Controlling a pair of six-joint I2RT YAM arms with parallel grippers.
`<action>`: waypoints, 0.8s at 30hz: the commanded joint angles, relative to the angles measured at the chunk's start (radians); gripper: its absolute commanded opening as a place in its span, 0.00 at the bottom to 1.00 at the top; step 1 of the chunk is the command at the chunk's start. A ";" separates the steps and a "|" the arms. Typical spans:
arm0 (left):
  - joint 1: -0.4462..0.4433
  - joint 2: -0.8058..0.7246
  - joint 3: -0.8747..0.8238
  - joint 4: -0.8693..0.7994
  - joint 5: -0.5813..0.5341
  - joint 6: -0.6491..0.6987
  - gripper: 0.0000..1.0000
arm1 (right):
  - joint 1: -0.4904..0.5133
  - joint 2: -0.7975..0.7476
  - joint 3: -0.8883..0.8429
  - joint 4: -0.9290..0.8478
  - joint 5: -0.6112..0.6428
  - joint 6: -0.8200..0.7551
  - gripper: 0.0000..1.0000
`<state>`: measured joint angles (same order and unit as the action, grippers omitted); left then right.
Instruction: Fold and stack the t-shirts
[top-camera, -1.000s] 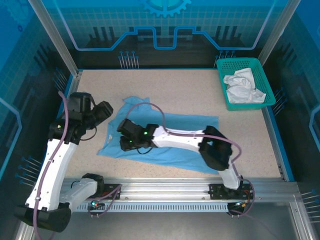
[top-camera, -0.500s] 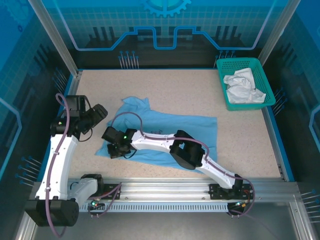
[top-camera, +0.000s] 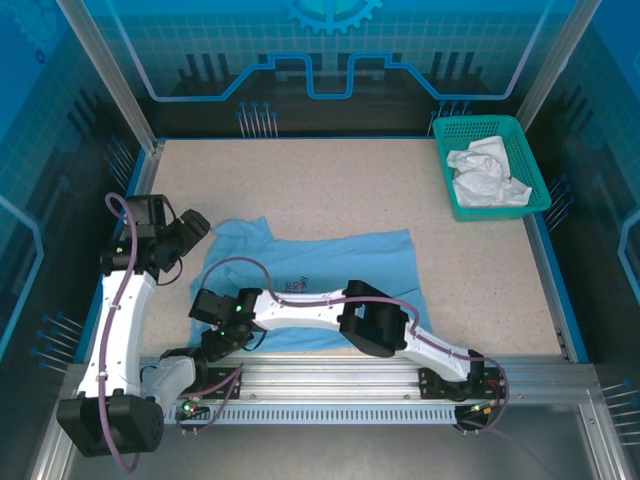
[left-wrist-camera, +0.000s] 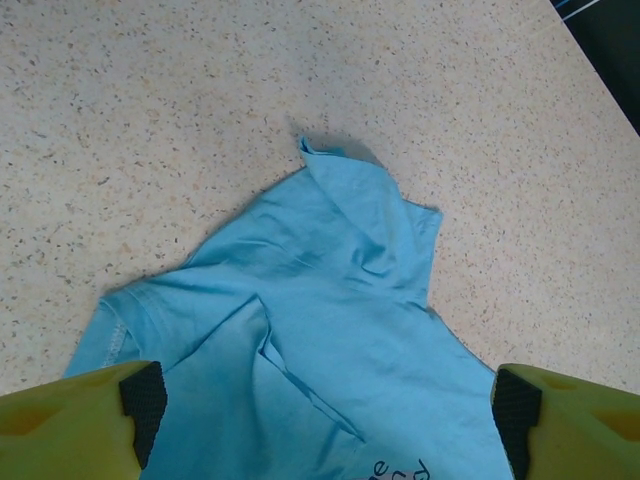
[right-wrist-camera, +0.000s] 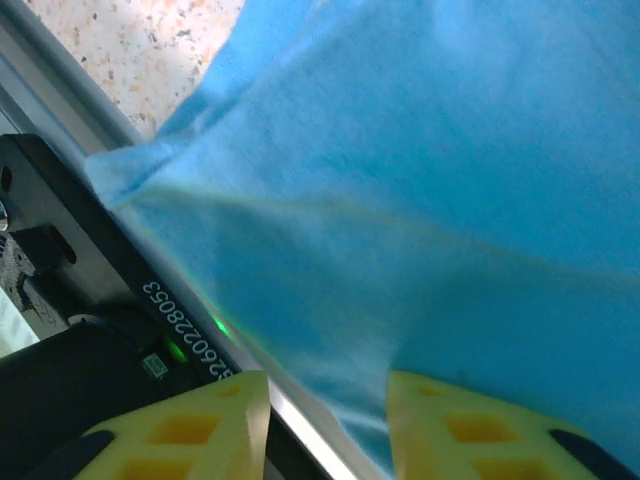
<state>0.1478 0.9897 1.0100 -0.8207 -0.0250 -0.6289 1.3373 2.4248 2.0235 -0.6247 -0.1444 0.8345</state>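
Observation:
The light blue t-shirt (top-camera: 330, 275) lies spread on the table, its lower hem drawn to the near edge. Its small dark chest print (left-wrist-camera: 400, 468) faces up. My left gripper (top-camera: 190, 232) hovers open over the shirt's left sleeve. In the left wrist view the left gripper (left-wrist-camera: 330, 402) has the blue cloth (left-wrist-camera: 340, 300) below its wide-apart fingers, not touching it. My right gripper (top-camera: 215, 340) is at the near-left edge. In the right wrist view the right gripper (right-wrist-camera: 328, 410) has its fingers parted, with the blue hem (right-wrist-camera: 420, 150) loose in front of the gap. A white t-shirt (top-camera: 487, 175) lies crumpled in the basket.
The teal mesh basket (top-camera: 478, 121) stands at the far right corner. The metal rail (top-camera: 330, 378) runs along the table's near edge, and the left arm's dark base (right-wrist-camera: 80, 330) sits just under the right gripper. Bare speckled tabletop (top-camera: 340, 185) lies behind the shirt.
The right gripper dragged the blue shirt toward the near-left edge, then parted its fingers. The left gripper drew back to the left and opened wider.

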 joint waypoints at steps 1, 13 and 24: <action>0.010 0.023 0.008 0.033 0.044 -0.009 0.88 | -0.052 -0.083 0.009 -0.054 -0.005 -0.016 0.46; -0.020 0.153 -0.004 0.072 0.189 0.011 0.81 | -0.269 -0.163 0.042 -0.112 0.049 -0.058 0.47; -0.055 0.582 0.234 0.025 0.171 -0.025 0.85 | -0.760 -0.743 -0.717 0.058 0.172 -0.211 0.55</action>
<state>0.0925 1.5112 1.1591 -0.7769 0.1608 -0.6277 0.6804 1.7798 1.3933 -0.6003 -0.0063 0.7090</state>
